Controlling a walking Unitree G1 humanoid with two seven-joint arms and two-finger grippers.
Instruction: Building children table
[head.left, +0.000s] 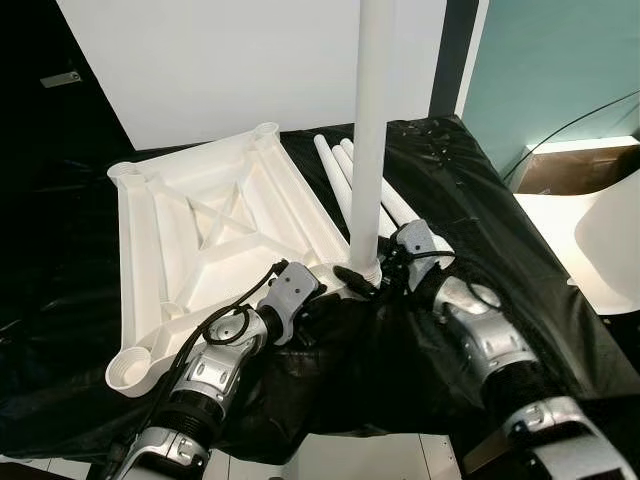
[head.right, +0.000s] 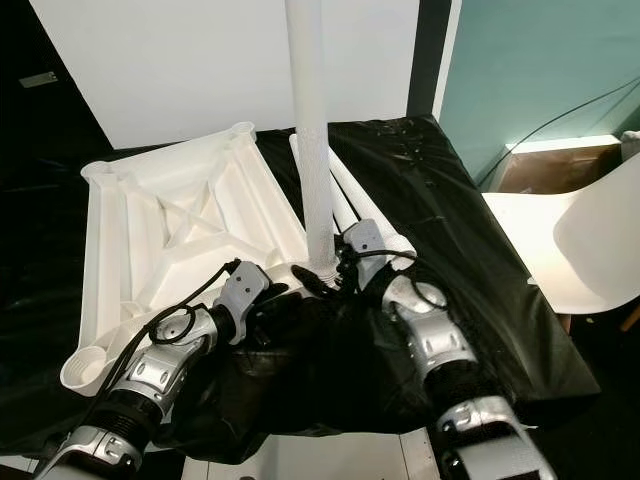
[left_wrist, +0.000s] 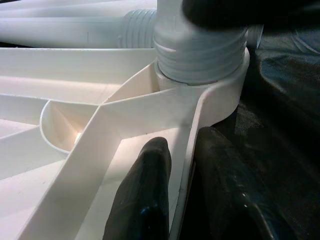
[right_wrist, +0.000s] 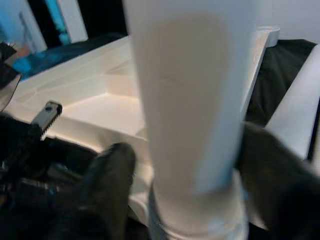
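A white plastic tabletop (head.left: 210, 230) lies upside down on the black-covered surface (head.left: 480, 200). One white table leg (head.left: 372, 120) stands upright in its near right corner socket (left_wrist: 222, 95), threaded end (left_wrist: 200, 55) partly down in it. My right gripper (right_wrist: 195, 165) is open around this leg just above the socket, one finger (right_wrist: 107, 175) on each side. My left gripper (left_wrist: 182, 185) is shut on the tabletop's rim (left_wrist: 187, 150) beside that corner, a finger (left_wrist: 145, 200) inside the rim and the other outside. Several loose legs (head.left: 400, 205) lie behind the upright one.
A white chair (head.right: 590, 240) stands to the right of the covered surface, with a brown box (head.left: 570, 170) behind it. A white panel (head.left: 250, 60) leans at the back. The cloth's front edge (head.left: 330, 430) hangs just before my arms.
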